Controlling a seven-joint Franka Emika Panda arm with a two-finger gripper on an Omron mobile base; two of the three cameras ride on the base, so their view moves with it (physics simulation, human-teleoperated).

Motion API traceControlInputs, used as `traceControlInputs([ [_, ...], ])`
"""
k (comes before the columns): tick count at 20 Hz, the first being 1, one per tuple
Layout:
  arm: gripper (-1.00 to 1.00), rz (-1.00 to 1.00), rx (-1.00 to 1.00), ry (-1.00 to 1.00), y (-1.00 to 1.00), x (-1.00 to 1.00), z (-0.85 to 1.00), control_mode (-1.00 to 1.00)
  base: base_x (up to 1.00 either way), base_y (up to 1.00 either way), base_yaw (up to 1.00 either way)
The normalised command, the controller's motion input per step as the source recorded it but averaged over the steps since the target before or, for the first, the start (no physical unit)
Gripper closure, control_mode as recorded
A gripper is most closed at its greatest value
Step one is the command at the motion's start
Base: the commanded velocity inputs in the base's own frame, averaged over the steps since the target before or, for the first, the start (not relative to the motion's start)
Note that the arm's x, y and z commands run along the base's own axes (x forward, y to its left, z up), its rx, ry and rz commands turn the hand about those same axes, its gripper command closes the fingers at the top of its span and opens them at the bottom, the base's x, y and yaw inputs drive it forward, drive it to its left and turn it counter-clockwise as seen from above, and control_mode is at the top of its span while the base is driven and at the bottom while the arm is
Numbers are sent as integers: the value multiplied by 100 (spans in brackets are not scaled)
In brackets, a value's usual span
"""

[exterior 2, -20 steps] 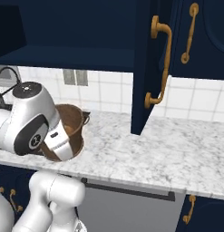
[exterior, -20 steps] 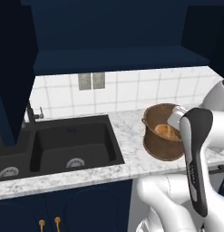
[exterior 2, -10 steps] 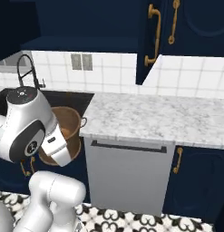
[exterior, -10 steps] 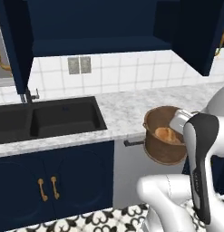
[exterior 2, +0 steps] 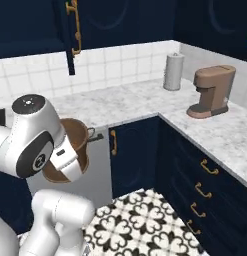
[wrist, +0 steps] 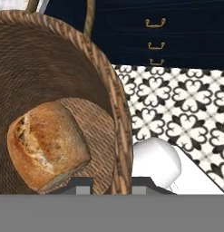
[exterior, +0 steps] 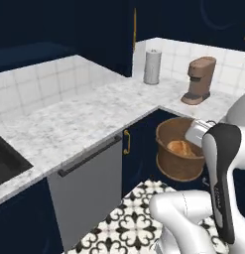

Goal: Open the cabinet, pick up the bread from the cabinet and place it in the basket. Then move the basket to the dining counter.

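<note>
Wicker basket is stiff, light, held aloft over the tiled floor; bread loose on its base (may roll). Hand clenched on the rim wall — keep it level

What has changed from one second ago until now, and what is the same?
The base has driven and turned away from the sink counter, so both base views now face a corner counter with a coffee machine and a paper roll. The basket was carried along and hangs over the patterned floor. Unchanged: the tool stays clamped on the basket's rim, and the bread lies inside.
</note>
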Motion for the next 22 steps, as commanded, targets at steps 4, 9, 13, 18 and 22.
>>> traceControlInputs([
  [4, 100, 0, 0, 0, 0, 0, 0, 100, 0, 0, -99],
  [9, 100, 0, 0, 0, 0, 0, 0, 100, 0, -2, -99],
  [13, 100, 0, 0, 0, 0, 0, 0, 100, 0, -66, -84],
  [18, 100, 0, 0, 0, 0, 0, 0, 100, 0, -53, -87],
  [22, 100, 0, 0, 0, 0, 0, 0, 100, 1, -51, -86],
])
